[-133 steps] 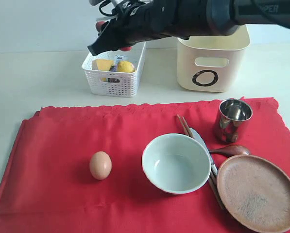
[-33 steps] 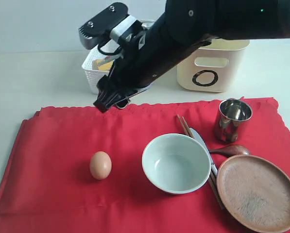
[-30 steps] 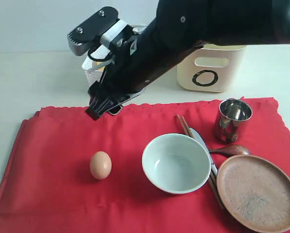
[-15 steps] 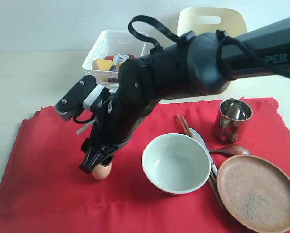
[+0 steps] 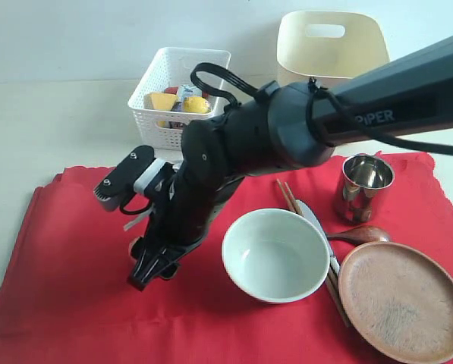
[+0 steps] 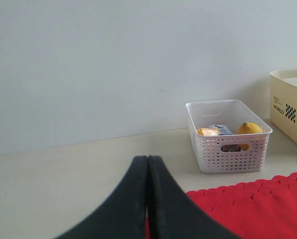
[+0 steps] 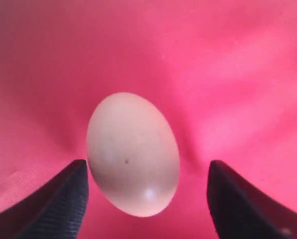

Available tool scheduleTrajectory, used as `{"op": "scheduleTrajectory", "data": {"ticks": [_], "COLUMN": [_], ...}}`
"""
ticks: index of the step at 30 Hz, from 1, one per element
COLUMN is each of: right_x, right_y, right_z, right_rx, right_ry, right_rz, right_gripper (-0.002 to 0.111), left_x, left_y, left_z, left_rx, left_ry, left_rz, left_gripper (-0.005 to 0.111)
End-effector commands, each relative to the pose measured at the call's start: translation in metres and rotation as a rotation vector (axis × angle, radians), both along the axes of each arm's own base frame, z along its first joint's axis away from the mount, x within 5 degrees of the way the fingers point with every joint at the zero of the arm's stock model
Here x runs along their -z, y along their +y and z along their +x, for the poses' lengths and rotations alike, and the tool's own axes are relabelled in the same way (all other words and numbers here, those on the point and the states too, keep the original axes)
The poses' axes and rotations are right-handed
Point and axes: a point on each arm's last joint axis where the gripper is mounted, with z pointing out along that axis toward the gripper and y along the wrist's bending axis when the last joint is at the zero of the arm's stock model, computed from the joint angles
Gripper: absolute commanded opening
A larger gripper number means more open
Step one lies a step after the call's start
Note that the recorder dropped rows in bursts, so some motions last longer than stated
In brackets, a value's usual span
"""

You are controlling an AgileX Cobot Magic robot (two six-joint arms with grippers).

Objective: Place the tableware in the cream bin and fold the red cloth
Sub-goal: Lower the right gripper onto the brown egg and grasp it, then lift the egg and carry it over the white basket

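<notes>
The red cloth (image 5: 67,250) lies spread flat over the surface. It looks soft and limp, so it would likely fold best if taken by a corner or along its scalloped far edge, and only once nothing rests on it. The tableware is grouped on its right half. The grey-green ceramic bowl (image 5: 275,255) sits near the middle, and it is probably stiff, fairly heavy and slick with glaze, so its rim is the likeliest hold. The steel cup (image 5: 363,186) stands at 2 o'clock from the bowl, and the brown plate (image 5: 402,301) lies at 4 o'clock. At 3 o'clock the chopsticks (image 5: 289,199), knife (image 5: 311,216) and wooden spoon (image 5: 363,235) lie close together, partly tucked between bowl and plate. At 9 o'clock from the bowl an egg (image 7: 133,154) lies on the cloth. It looks light, smooth and fragile, so it calls for a gentle squeeze across its narrow middle. The right jaws hang over it, apart, one on either flank and neither gripping. The cream bin (image 5: 363,53) stands beyond the cloth at 1 o'clock, and the white perforated basket (image 5: 165,125) of food stands at 11 o'clock. The left jaws are pressed together, well away from everything.
</notes>
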Motion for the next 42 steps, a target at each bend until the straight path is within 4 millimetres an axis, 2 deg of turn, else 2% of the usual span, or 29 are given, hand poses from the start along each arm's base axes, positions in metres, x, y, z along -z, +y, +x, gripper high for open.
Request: {"op": "scheduleTrajectory", "data": {"ticks": [1, 8, 20, 21, 29, 31, 32, 34, 36, 38, 42], "right_x": [0.006, 0.006, 0.006, 0.006, 0.006, -0.001, -0.012, -0.03, -0.047, -0.055, -0.05], "right_y": [0.0, 0.0, 0.001, 0.001, 0.0, 0.001, 0.002, 0.003, 0.003, 0.003, 0.007], "right_z": [0.0, 0.0, 0.0, 0.0, 0.0, 0.0, 0.001, 0.002, 0.003, 0.002, 0.0], "right_rx": [-0.019, -0.021, -0.02, -0.02, -0.019, -0.017, 0.011, 0.091, 0.107, 0.122, 0.143], "right_ry": [0.0, -0.001, -0.007, -0.007, -0.003, -0.016, -0.024, -0.029, -0.056, -0.054, -0.017], "right_rz": [-0.01, -0.01, -0.007, -0.007, -0.008, 0.004, 0.029, 0.079, 0.116, 0.145, 0.164], "right_gripper": [0.064, 0.052, 0.0, 0.0, 0.0, 0.0, 0.002, 0.014, 0.032, 0.047, 0.057], "left_x": [0.001, 0.001, 0.001, 0.001, 0.001, 0.001, 0.001, 0.001, 0.001, 0.001, 0.001], "left_y": [0.0, 0.0, 0.0, 0.0, 0.0, 0.0, 0.0, 0.0, 0.0, 0.0, 0.0], "left_z": [0.0, 0.0, 0.0, 0.0, 0.0, 0.0, 0.0, 0.0, 0.0, 0.0, 0.0], "left_rx": [0.008, 0.008, 0.008, 0.008, 0.008, 0.008, 0.008, 0.008, 0.008, 0.008, 0.008], "left_ry": [-0.002, -0.002, -0.002, -0.002, -0.002, -0.002, -0.002, -0.002, -0.002, -0.002, -0.002], "left_rz": [-0.002, 0.0, -0.002, -0.002, -0.002, -0.002, -0.002, -0.002, 0.002, 0.002, 0.002], "left_gripper": [0.0, 0.0, 0.0, 0.0, 0.0, 0.0, 0.0, 0.0, 0.0, 0.0, 0.0]}}
